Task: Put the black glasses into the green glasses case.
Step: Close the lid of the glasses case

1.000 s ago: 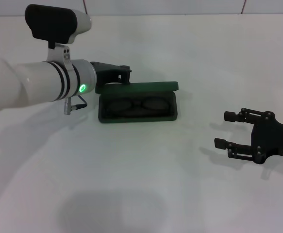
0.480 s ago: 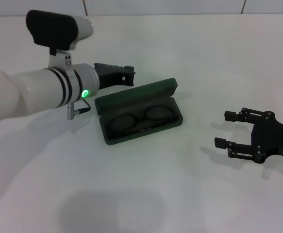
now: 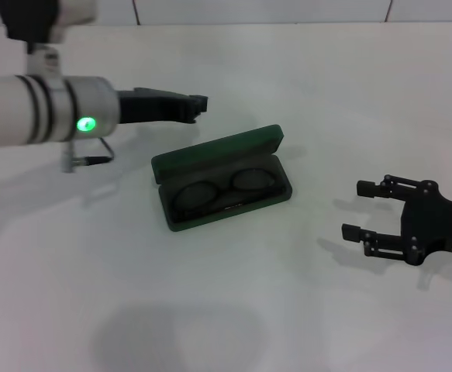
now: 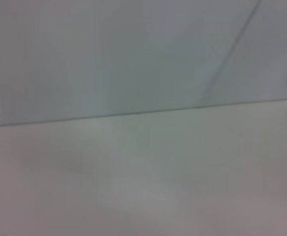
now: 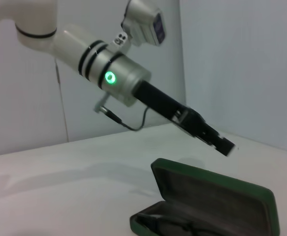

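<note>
The green glasses case (image 3: pixel 219 157) lies open on the white table, lid tilted back. The black glasses (image 3: pixel 224 191) lie folded inside its lower half. My left gripper (image 3: pixel 195 107) hovers just behind and left of the case, apart from it, and looks shut and empty. My right gripper (image 3: pixel 356 208) hovers open and empty above the table, well right of the case. The right wrist view shows the case (image 5: pixel 217 196) with the glasses (image 5: pixel 168 227) in it and the left gripper (image 5: pixel 225 145) above the lid. The left wrist view shows only table and wall.
The white table (image 3: pixel 233 294) stretches around the case. A tiled wall (image 3: pixel 288 9) bounds the far edge. My left arm (image 3: pixel 39 120) reaches in from the left above the table.
The case turned and its lid swung back about a second ago. Since then my left arm has drawn back to the left, away from the case. The right arm has not moved.
</note>
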You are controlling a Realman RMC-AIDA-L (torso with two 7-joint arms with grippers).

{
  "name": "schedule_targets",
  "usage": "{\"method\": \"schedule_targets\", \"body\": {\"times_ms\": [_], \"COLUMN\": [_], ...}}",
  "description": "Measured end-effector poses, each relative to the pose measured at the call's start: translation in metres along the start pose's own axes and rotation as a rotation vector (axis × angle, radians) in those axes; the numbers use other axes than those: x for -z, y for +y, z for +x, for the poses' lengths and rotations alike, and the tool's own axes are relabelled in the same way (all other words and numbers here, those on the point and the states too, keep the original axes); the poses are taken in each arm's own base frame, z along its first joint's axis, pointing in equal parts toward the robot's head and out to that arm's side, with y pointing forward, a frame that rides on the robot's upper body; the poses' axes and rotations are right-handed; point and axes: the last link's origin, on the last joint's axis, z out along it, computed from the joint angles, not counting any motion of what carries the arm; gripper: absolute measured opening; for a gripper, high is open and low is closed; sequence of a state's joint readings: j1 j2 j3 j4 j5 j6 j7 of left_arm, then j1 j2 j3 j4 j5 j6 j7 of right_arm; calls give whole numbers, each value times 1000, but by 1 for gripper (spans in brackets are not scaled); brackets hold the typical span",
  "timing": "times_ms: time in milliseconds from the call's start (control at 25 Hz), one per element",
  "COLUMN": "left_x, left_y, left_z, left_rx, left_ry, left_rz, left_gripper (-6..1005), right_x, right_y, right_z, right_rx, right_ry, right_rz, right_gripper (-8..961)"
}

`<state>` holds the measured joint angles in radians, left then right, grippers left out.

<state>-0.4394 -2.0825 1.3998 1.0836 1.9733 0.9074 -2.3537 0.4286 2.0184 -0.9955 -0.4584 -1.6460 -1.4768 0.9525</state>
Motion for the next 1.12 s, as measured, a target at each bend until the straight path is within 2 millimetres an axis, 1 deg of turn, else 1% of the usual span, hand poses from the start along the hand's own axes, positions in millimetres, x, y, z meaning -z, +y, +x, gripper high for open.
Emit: {"method": "schedule_targets", "body": {"times_ms": [120, 200, 240, 320, 400, 440, 600, 760, 920, 1040, 1080, 1120], "left_x": [26, 42, 53, 66, 72, 72, 66, 56, 48, 42, 37, 37], "left_y": [-3, -5, -7, -9, -9, -9, -13, -18, -26, -29, -31, -31], "left_z": [2, 0, -3, -10, -22, -32, -58, -77, -86, -88, -89, -89], "left_rx": [-11, -21, -32, -70, -109, -126, -125, -98, -90, -82, -73, -73], "left_ry": [-1, 17, 34, 45, 35, 22, -7, -27, -38, -37, -42, -42], "left_rz": [-110, -169, -202, -249, -288, -305, -330, -312, -242, -224, -204, -204], "left_gripper": [76, 76, 77, 77, 77, 77, 78, 79, 79, 80, 80, 80], "right_x": [0, 0, 0, 0, -1, -1, -1, -1, -1, -2, -2, -2], "right_y": [0, 0, 0, -1, -2, -2, -3, -4, -5, -5, -5, -5], "right_z": [0, 0, 0, -1, -2, -2, -2, -3, -4, -4, -4, -4], "right_rx": [-1, 0, 0, 4, 7, 8, 9, 12, 13, 14, 14, 14], "right_ry": [0, 0, 0, -1, 0, 0, 1, 0, 0, 0, -1, -1], "right_rz": [-3, -1, -1, -2, -1, -1, 4, 7, 7, 8, 7, 7], "right_gripper": [721, 721, 721, 721, 721, 721, 722, 722, 721, 721, 721, 721]}}
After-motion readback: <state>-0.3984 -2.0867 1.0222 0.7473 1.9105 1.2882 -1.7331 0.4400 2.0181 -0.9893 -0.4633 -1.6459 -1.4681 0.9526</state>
